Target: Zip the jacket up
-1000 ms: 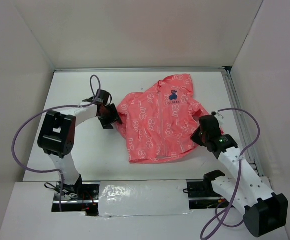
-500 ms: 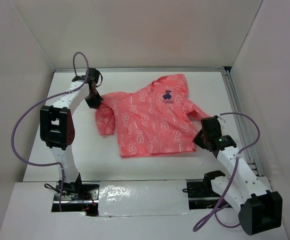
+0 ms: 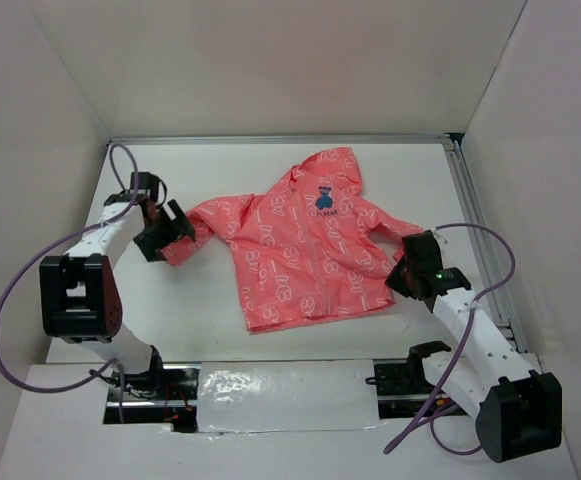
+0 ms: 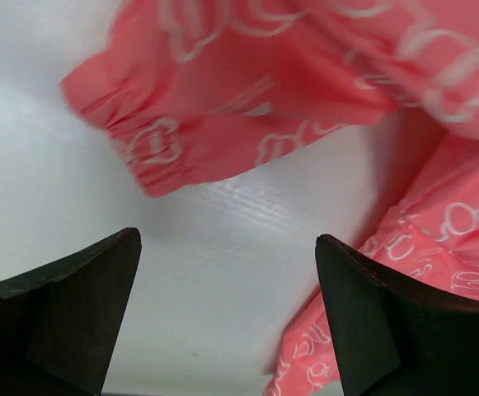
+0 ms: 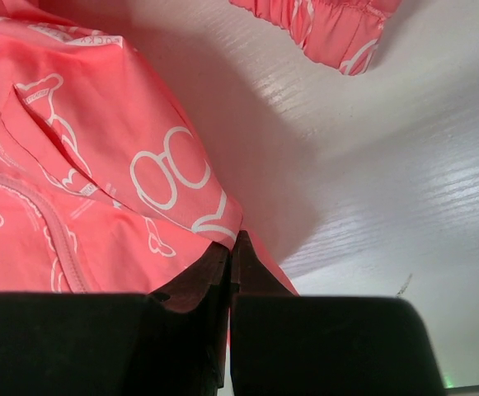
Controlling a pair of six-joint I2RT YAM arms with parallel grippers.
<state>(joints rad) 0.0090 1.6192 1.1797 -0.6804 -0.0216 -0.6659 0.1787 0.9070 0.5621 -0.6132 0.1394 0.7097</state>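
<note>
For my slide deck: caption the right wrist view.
The right gripper pinches the jacket by its edge over the white table.

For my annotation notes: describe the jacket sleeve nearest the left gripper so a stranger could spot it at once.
On the white table, the coral-pink jacket lies spread in the middle. One sleeve reaches toward the left gripper, its gathered cuff lying free before the open jaws; the other sleeve lies beside the shut right gripper.

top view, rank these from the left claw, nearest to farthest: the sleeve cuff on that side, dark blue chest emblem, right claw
From the left claw:
1. Sleeve cuff, far left, right at its open fingers.
2. Chest emblem, upper middle of the jacket.
3. Right claw, far right, pinching the jacket's edge.
</note>
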